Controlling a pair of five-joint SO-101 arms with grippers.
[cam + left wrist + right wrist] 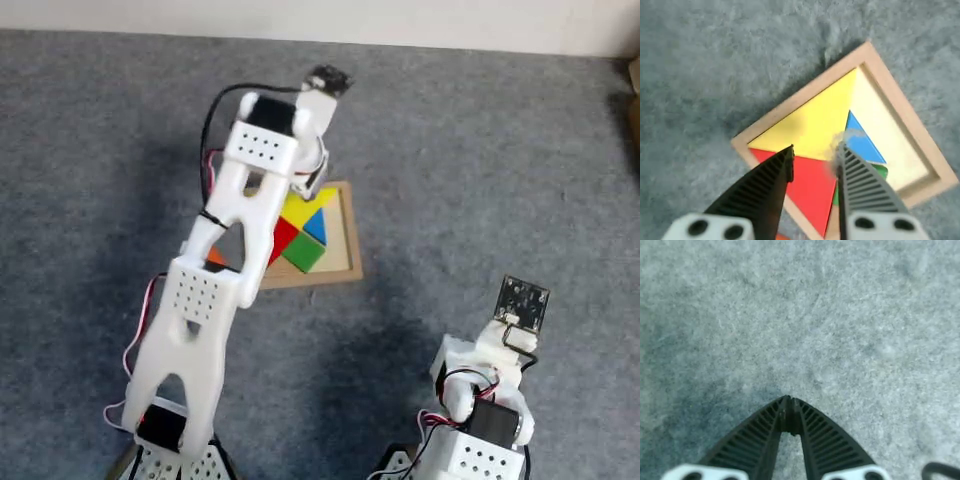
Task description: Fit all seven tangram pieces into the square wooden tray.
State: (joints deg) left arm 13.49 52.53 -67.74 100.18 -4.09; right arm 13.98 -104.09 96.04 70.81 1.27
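The left gripper [816,150] hangs part open and empty, directly over the wooden tray [800,100]. The right gripper [790,412], closed on nothing, sits well apart from it

White plastic left arm [200,300] and right arm [478,352], plates dotted with small holes, black motors at joints, black and red cables alongside. Left gripper [816,149] and right gripper [790,400]: black ribbed wedges on white bases.
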